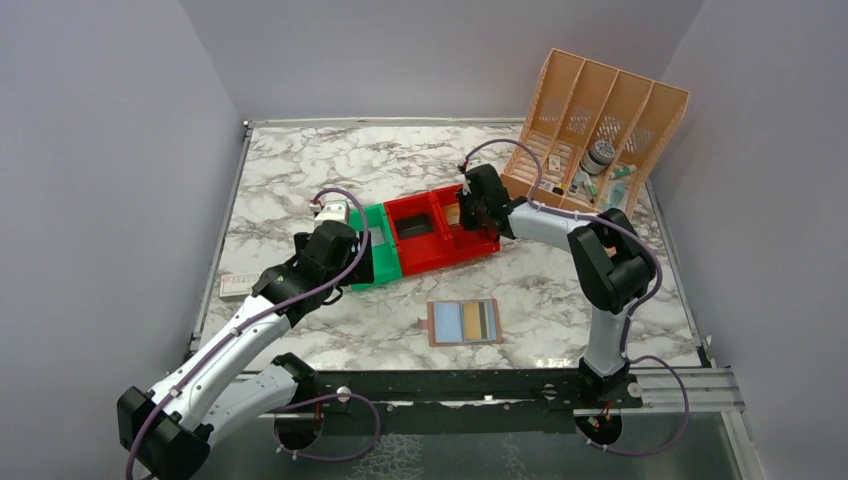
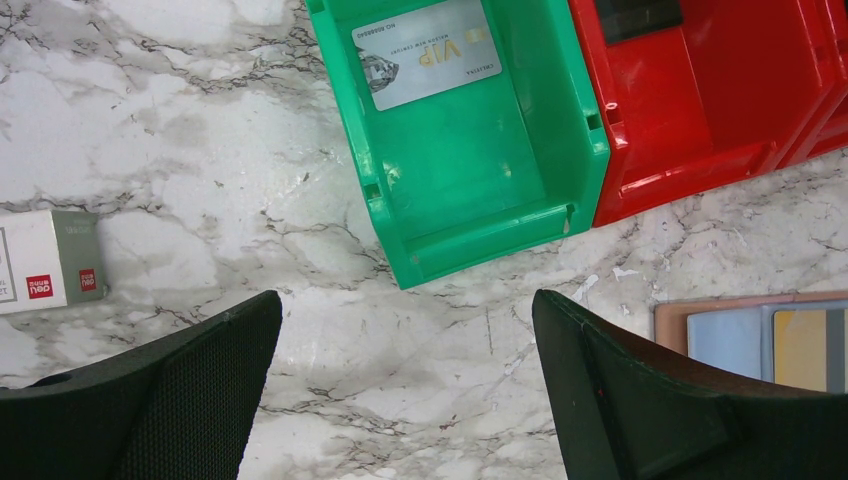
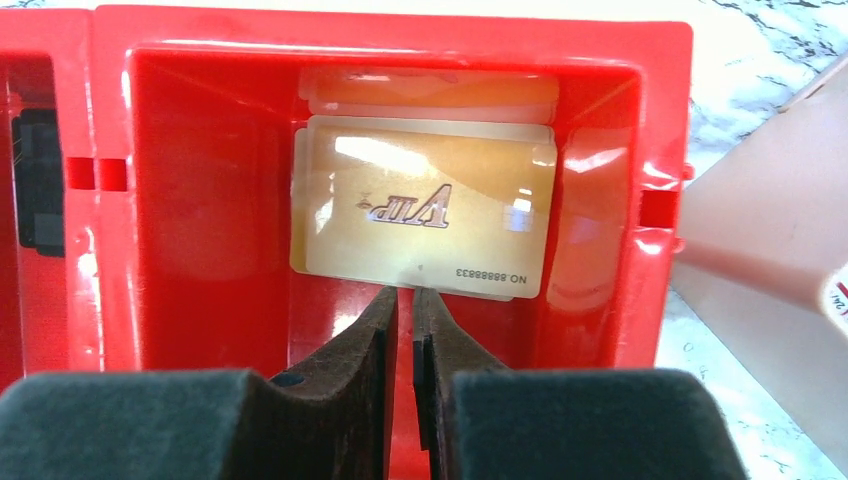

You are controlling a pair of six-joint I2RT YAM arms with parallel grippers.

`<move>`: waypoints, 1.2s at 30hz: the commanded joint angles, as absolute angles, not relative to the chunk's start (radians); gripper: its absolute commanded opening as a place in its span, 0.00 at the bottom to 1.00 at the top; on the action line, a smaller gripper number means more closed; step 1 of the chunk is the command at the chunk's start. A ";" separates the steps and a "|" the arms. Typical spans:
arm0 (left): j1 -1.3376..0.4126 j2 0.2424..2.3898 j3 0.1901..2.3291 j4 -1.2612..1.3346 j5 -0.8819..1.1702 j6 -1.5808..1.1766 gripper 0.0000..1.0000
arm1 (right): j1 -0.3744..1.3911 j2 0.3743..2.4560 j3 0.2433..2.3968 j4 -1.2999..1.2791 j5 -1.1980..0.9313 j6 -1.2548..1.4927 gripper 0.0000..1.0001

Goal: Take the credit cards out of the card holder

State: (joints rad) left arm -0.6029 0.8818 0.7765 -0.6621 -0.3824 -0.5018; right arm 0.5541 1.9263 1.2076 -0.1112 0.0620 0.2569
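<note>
Top view: the card holder (image 1: 464,322) lies open on the tabletop (image 1: 300,170) near the front edge, with a yellow card (image 1: 471,320) in its right pocket.

Left wrist: your left tool (image 2: 405,310) stands wide over bare marble, beside a green bin (image 2: 480,230) that holds a silver VIP card (image 2: 425,65).

Right wrist: your right tool (image 3: 405,300) is narrow, its tips at the edge of a gold VIP card (image 3: 420,215) inside the red bin (image 3: 200,200). A grip cannot be confirmed.
</note>
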 commanded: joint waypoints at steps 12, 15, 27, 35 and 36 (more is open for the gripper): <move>-0.597 0.862 0.765 -0.647 -0.363 -0.494 0.99 | 0.604 1.871 1.198 -0.137 0.135 0.226 0.13; -0.597 0.859 0.764 -0.647 -0.361 -0.495 0.99 | 0.604 1.903 1.220 -0.148 0.148 0.230 0.13; -0.596 0.847 0.759 -0.644 -0.356 -0.498 0.99 | 0.606 1.982 1.285 -0.157 0.187 0.226 0.11; -0.597 0.848 0.759 -0.644 -0.356 -0.497 0.99 | 0.614 1.987 1.285 -0.123 0.234 0.231 0.10; -0.597 0.849 0.759 -0.645 -0.356 -0.497 0.99 | 0.619 1.983 1.274 -0.106 0.247 0.233 0.10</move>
State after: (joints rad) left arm -0.6029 0.8597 0.7700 -0.6594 -0.3710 -0.5022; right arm 0.6033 1.9713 1.2594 -0.1574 0.1761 0.2310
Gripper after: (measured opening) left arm 0.992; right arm 0.102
